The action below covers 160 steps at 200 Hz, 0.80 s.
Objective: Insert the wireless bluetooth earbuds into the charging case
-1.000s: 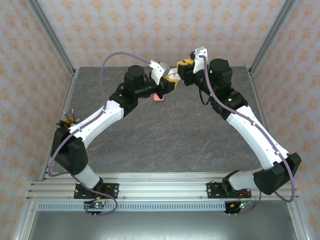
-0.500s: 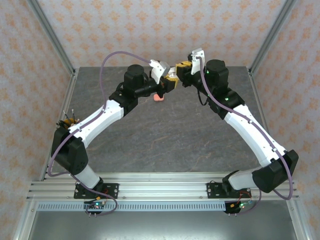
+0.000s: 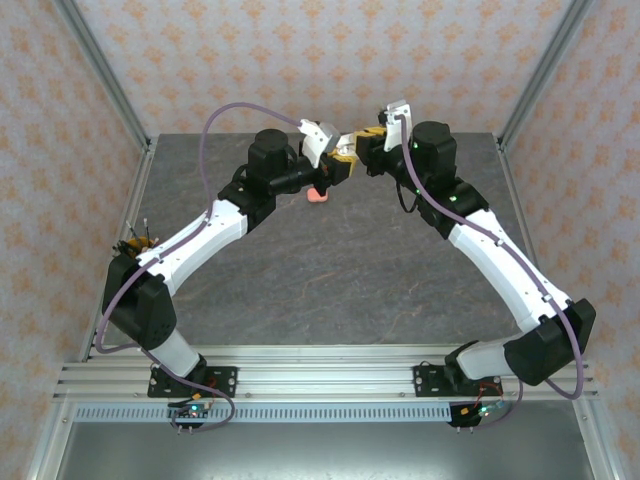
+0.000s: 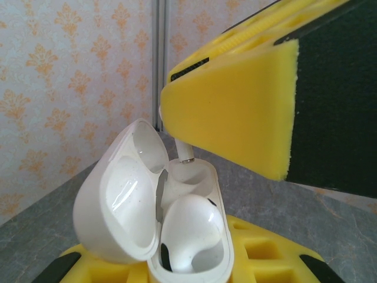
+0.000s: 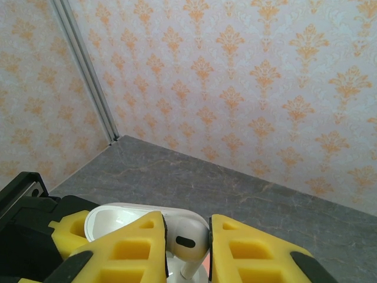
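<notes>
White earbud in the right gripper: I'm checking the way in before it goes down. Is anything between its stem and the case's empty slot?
Nothing visible. The stem of the white earbud is at the mouth of the empty slot in the open charging case. The lid is swung aside, and the second earbud is seated in its own slot.

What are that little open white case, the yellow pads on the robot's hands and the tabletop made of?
The case looks like glossy hard plastic: smooth, with soft highlights on its lid. The yellow pads look like matte plastic, possibly printed: fine ridges line one edge. The tabletop looks like grey veined stone, or a stone-look laminate.
</notes>
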### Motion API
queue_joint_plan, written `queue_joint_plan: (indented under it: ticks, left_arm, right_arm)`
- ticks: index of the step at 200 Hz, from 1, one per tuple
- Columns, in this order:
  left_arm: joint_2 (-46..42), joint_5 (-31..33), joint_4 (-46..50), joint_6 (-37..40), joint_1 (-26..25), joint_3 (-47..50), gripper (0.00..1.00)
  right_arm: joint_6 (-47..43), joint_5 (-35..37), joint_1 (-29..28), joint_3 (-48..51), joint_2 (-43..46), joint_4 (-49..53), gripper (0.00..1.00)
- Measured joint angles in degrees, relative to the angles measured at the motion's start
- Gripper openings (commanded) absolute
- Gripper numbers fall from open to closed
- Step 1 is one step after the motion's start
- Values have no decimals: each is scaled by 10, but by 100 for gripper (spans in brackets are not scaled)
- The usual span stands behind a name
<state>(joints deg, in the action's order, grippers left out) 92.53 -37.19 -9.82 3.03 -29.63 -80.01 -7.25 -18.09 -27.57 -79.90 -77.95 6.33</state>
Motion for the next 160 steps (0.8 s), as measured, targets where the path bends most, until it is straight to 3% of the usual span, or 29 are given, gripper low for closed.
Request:
queue_joint_plan:
  ticks: [160]
  left_arm:
    - [0, 1, -6, 0, 0, 0, 0]
  right_arm:
    - [2, -4, 3, 7, 0, 0, 19]
